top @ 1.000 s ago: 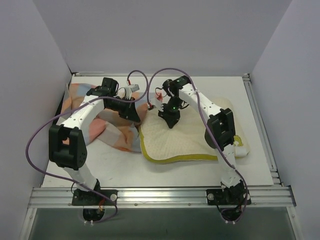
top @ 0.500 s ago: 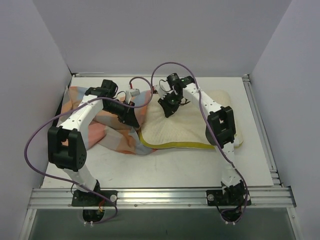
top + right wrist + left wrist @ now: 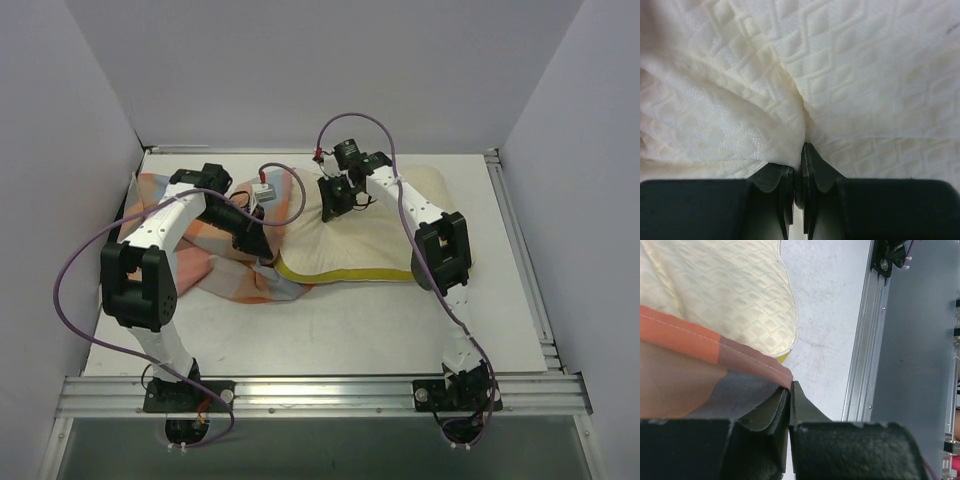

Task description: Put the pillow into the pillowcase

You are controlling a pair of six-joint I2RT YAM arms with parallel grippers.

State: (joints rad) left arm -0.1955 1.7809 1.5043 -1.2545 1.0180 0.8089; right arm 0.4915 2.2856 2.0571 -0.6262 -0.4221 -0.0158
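Crosswise, the pillow (image 3: 370, 245) points left toward the pillowcase (image 3: 215, 270); left pincer (image 3: 790, 388) grips pillowcase, right pincer (image 3: 802, 149) grips pillow

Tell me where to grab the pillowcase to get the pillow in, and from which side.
Grip the stitched hem at the mouth of the pillowcase, where the left gripper is pinched shut on it. That edge lies over the pillow near its corner, so it is probably the best hold. Come from the pillowcase side, fingers flat along the cloth, pointing toward the pillow.
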